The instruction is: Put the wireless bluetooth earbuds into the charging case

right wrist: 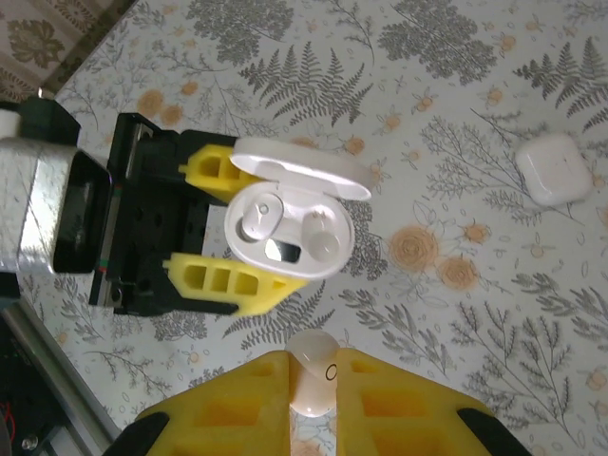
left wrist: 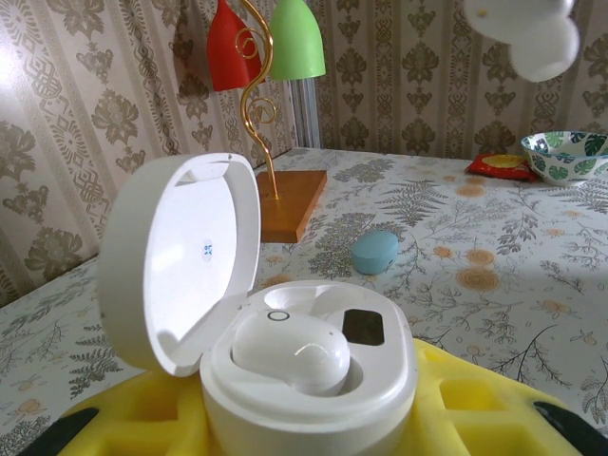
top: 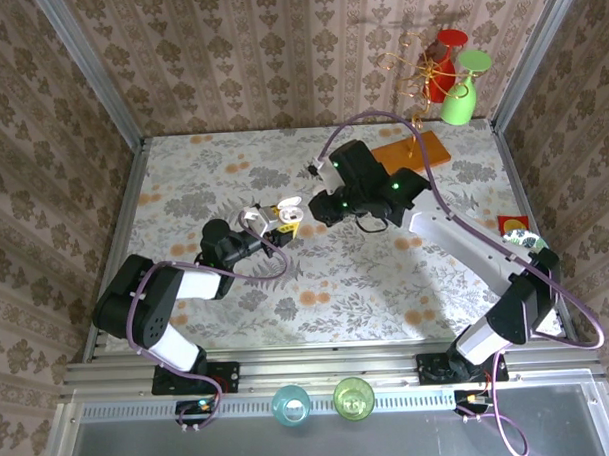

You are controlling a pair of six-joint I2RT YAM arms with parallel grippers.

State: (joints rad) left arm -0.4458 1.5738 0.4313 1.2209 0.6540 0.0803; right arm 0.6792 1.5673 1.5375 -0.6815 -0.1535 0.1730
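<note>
Right wrist view: left jaws clench an open white oval plastic case (right wrist: 340, 249) with one shiny white earbud (left wrist: 290, 356) inside. Right jaws pinch a second white earbud (right wrist: 312, 378) near the case.

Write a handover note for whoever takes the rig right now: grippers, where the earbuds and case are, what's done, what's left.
Left gripper: shut on the open white case, lid up.
Right gripper: shut on the held earbud, close to the case but not touching it.
Done: seated earbud sits in the case.
Left: lower the held earbud into the empty slot beside it, then release.
Spare: a closed case lies on the table.
</note>
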